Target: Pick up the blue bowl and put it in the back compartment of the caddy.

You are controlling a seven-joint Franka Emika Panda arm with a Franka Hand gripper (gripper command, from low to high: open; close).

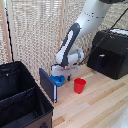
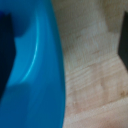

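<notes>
One end effector (image 1: 60,73) at blue bowl (image 1: 58,80)

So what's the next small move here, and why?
Probably close the claw on the blue bowl and lift: the arm is right down at the bowl, whose rim fills the wrist view, and the caddy holds no bowl. The claw is still mostly open.

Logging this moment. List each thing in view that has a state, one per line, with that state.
bowl: upright on the table, gripper right over it
gripper: down at the bowl, mostly open
cup: upright, open top
caddy: open, both compartments look empty
black box: closed
blue panel: standing on edge
</notes>
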